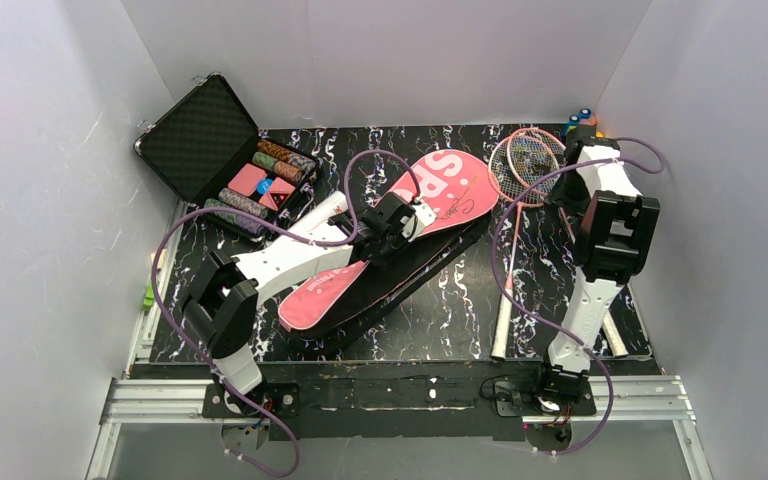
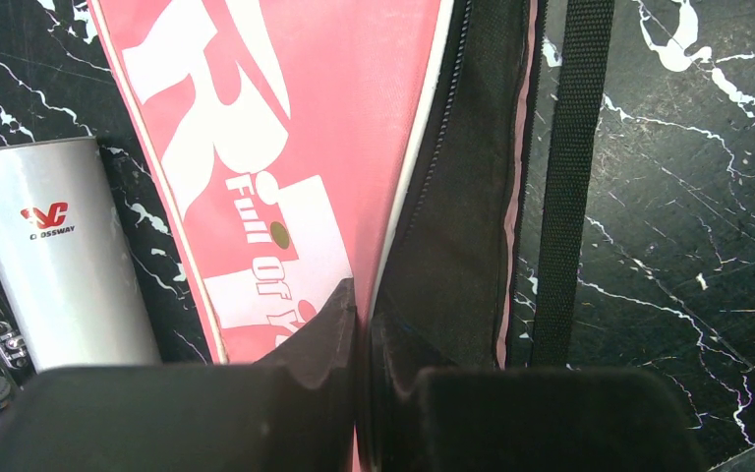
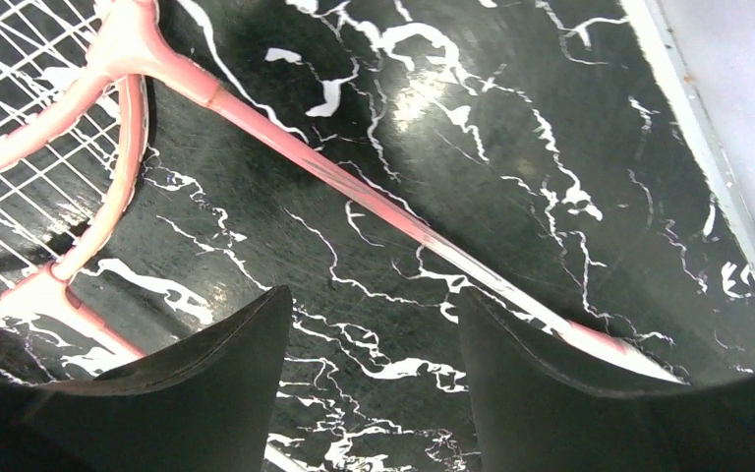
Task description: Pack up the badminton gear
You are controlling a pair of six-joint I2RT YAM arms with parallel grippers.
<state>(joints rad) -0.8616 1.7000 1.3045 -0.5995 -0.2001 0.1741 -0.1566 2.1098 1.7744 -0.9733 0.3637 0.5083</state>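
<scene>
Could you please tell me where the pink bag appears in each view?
Top external: the bag lies diagonally at centre.
Left wrist: it fills the upper middle.
Right wrist: not in it.
Shared landmark: the black marbled table, seen in all three.

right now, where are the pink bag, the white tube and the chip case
pink bag [image 1: 457,195]: top view, pink face beside lettering
white tube [image 2: 64,275]: left wrist view, its side wall
chip case [image 1: 200,135]: top view, its open lid

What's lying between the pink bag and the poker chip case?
The white tube, lying close beside the pink bag, with the chip case on its other side. The left wrist view shows it plainly.
</scene>
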